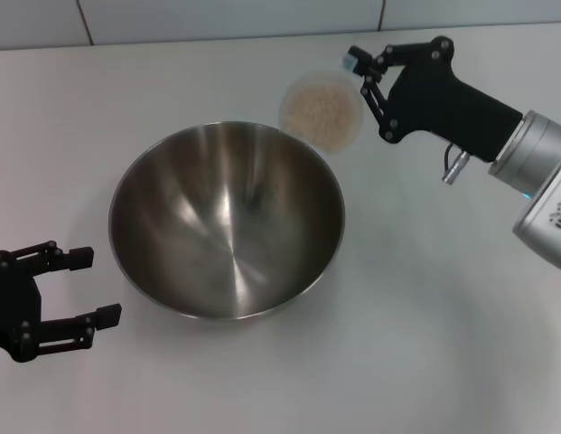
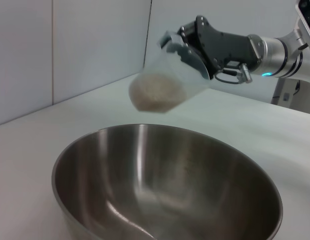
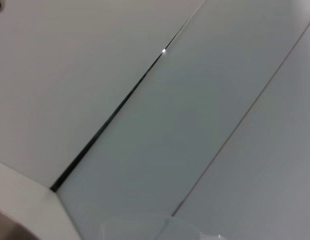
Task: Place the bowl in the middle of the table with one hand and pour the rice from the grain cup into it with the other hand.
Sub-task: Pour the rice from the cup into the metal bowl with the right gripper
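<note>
Rice (image 1: 322,110) sits in the cup (image 2: 162,82) grasped by the right hand (image 1: 363,70) above the bowl's (image 1: 228,220) far rim, so tip slowly over the bowl's middle, left hand (image 1: 88,287) open above the worktop (image 1: 425,344).

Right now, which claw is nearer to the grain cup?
The right. The right claw holds the grain cup, tilted over the bowl's far rim. The left claw is open beside the bowl's near left side, apart from the cup.
</note>
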Controlling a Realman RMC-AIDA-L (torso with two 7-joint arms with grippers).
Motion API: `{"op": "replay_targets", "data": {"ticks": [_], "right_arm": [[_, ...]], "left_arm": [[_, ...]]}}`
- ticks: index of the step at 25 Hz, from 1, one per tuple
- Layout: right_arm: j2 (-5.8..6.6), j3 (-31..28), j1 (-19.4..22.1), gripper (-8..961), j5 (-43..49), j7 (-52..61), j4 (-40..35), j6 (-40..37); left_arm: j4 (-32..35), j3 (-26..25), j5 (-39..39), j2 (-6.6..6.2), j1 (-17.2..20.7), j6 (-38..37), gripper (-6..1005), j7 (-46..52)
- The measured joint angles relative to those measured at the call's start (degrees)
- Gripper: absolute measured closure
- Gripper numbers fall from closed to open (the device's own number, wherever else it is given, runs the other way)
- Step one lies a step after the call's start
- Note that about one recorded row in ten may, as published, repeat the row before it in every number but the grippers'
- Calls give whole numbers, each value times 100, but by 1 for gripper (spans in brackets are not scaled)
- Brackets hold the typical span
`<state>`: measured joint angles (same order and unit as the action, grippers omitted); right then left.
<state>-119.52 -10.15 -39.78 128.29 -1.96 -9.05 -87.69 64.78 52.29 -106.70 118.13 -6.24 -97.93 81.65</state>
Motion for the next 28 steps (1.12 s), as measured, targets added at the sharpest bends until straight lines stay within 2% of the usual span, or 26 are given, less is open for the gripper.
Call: {"op": "replay_targets", "data": {"ticks": [4,11,13,14,15,19,28], "right_arm": [[-1,-34,24,937,-378,-1290,523,117],[4,-49,-8,937,-435,-2615,983,384],[6,-53,-13,936,-438,-3252,1181,497],[8,-100,-6,936,-450,-3929,1405,593],[8,-100,-6,936,-450,-3929,1405,593],[28,-223,57,936,-452,-5311,1871,620],[39,-250,177,935,-408,-6600,2103,515]], "left_arm": [[0,0,1,0,0,7,187,0],[0,0,1,-1,-1,10,187,0],[0,0,1,-1,-6,13,187,0],[3,0,1,-1,-14,15,187,0],[4,0,1,-1,-15,19,187,0],[8,0,1,-1,-17,21,187,0],[54,0,4,-8,-18,14,187,0]]}}
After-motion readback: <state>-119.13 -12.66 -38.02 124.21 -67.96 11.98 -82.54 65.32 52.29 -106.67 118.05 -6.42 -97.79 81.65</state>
